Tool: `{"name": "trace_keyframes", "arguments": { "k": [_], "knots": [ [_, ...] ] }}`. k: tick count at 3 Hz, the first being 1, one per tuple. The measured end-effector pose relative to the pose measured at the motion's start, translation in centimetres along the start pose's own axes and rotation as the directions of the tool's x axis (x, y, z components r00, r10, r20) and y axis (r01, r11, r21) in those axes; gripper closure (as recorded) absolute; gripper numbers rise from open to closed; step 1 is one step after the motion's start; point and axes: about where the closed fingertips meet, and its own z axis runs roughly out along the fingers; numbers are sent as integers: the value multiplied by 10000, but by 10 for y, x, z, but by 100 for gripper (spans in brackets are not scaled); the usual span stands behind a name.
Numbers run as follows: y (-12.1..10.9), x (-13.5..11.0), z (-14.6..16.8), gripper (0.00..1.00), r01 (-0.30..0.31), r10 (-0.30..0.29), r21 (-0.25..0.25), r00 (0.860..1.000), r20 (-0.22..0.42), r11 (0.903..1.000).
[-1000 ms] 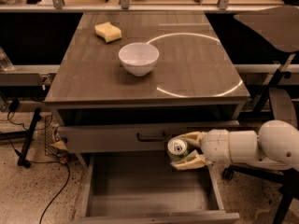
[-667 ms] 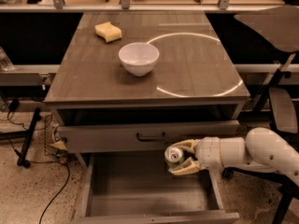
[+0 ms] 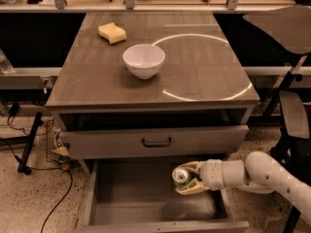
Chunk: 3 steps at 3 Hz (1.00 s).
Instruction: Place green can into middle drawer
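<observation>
The green can (image 3: pixel 180 175) shows its silver top and is upright between the fingers of my gripper (image 3: pixel 186 179), which is shut on it. My white arm reaches in from the lower right. The gripper holds the can just above the grey floor of the pulled-out middle drawer (image 3: pixel 131 198), over its right half. Whether the can touches the floor I cannot tell.
Above it, another drawer with a grey front panel and black handle (image 3: pixel 156 142) is slightly open. On the table top (image 3: pixel 204 67) stand a white bowl (image 3: pixel 144 60) and a yellow sponge (image 3: pixel 112 32). Cables and a stand leg (image 3: pixel 29 144) lie on the floor at left; a chair (image 3: pixel 291 115) stands at right.
My gripper has moved lower with the can, going from higher above the drawer to down over its floor.
</observation>
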Motion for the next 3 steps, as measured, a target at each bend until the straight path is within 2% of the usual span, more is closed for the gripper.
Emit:
{"name": "trace_keyframes", "arguments": {
  "k": [1, 2, 3],
  "knots": [
    [8, 35, 37, 100, -291, 295, -127, 9989, 369, 9995],
    [12, 52, 55, 100, -445, 454, -188, 9977, 506, 9988],
    [17, 68, 66, 74, -757, 757, -30, 9957, 542, 9971]
  ]
}}
